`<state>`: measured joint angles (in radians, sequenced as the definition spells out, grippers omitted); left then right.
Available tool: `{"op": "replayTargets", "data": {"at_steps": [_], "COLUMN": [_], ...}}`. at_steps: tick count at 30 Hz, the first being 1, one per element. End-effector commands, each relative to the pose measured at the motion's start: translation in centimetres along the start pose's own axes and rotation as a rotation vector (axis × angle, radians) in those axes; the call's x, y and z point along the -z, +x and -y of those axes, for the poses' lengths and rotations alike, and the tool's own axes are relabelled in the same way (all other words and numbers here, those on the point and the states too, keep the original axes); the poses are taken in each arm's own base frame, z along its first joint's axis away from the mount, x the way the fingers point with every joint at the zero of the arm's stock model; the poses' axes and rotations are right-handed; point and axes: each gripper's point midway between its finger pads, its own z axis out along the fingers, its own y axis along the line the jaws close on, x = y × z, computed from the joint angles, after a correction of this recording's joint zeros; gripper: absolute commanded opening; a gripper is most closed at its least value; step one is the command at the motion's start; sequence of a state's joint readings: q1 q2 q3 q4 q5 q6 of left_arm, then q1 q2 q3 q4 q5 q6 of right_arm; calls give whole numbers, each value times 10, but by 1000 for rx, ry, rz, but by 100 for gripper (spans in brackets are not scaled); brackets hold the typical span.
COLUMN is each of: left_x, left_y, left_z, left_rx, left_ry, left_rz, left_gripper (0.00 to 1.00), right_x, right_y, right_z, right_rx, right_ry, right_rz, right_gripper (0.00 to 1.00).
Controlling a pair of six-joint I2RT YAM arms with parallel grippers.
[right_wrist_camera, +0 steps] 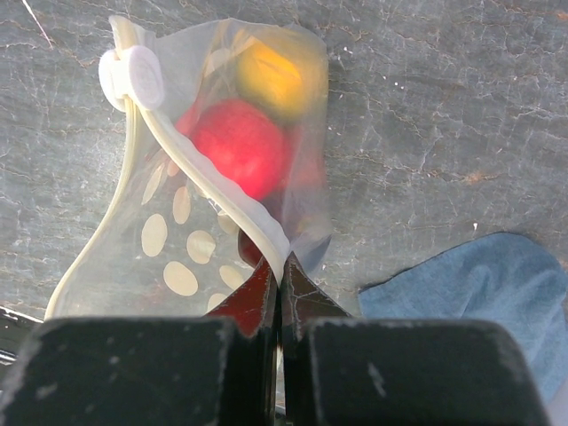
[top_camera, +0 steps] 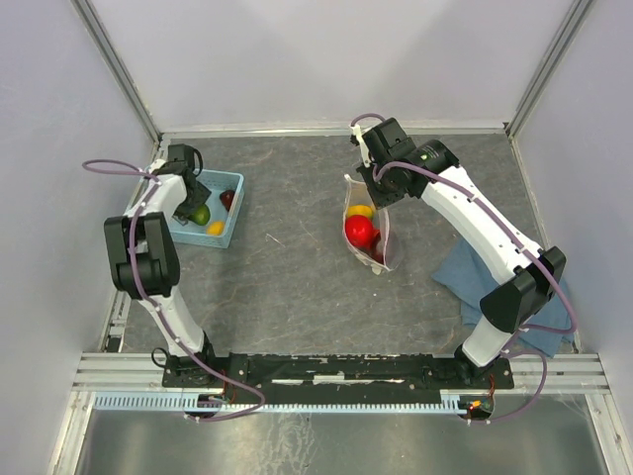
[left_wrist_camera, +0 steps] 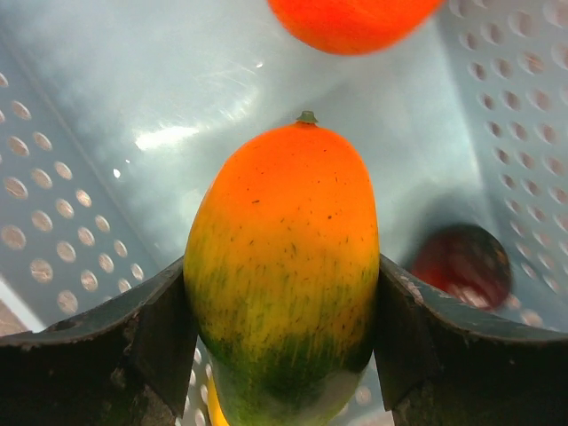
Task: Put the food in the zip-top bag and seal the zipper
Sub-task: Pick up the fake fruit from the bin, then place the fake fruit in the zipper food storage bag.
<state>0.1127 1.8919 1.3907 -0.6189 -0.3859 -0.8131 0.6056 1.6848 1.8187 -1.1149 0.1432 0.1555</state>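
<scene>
My left gripper [left_wrist_camera: 282, 293] is shut on an orange-to-green toy fruit [left_wrist_camera: 284, 204] inside the light-blue basket [top_camera: 235, 213]; in the top view the left gripper [top_camera: 191, 206] hangs over the basket's left half. An orange fruit [left_wrist_camera: 351, 18] and a dark red one [left_wrist_camera: 461, 264] also lie in the basket. My right gripper [right_wrist_camera: 282, 266] is shut on the pale zipper strip [right_wrist_camera: 204, 177] of the clear spotted zip-top bag [right_wrist_camera: 169, 248]. The bag [top_camera: 384, 247] holds a red fruit [right_wrist_camera: 240, 146] and a yellow one [right_wrist_camera: 275, 75]. The right gripper [top_camera: 380, 196] grips the right side of the bag's rim, partway along.
A blue cloth [top_camera: 475, 277] lies right of the bag, under the right arm; it also shows in the right wrist view [right_wrist_camera: 479, 293]. The white zipper slider [right_wrist_camera: 133, 75] sits at the strip's far end. Grey walls stand behind and to both sides.
</scene>
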Motion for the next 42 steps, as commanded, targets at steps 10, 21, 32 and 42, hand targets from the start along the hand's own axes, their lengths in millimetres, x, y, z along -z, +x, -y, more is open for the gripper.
{"op": "replayTargets", "data": {"at_steps": [10, 21, 32, 42], "left_x": [144, 256, 384, 448], "left_y": [23, 80, 156, 208], "left_z": [66, 89, 104, 116], "left_rx": [-134, -247, -309, -346], "left_ry": [527, 889, 1334, 1545], "left_rz": [30, 21, -77, -119], "left_gripper": [44, 43, 43, 43], "right_x": [21, 24, 22, 23], "right_y": [-15, -15, -15, -15], "right_z": [8, 8, 1, -4], "right_rx": [-22, -17, -27, -33], "right_ry": [33, 54, 50, 38], "right_rz": [69, 68, 71, 71], "right_gripper": [2, 2, 2, 2]}}
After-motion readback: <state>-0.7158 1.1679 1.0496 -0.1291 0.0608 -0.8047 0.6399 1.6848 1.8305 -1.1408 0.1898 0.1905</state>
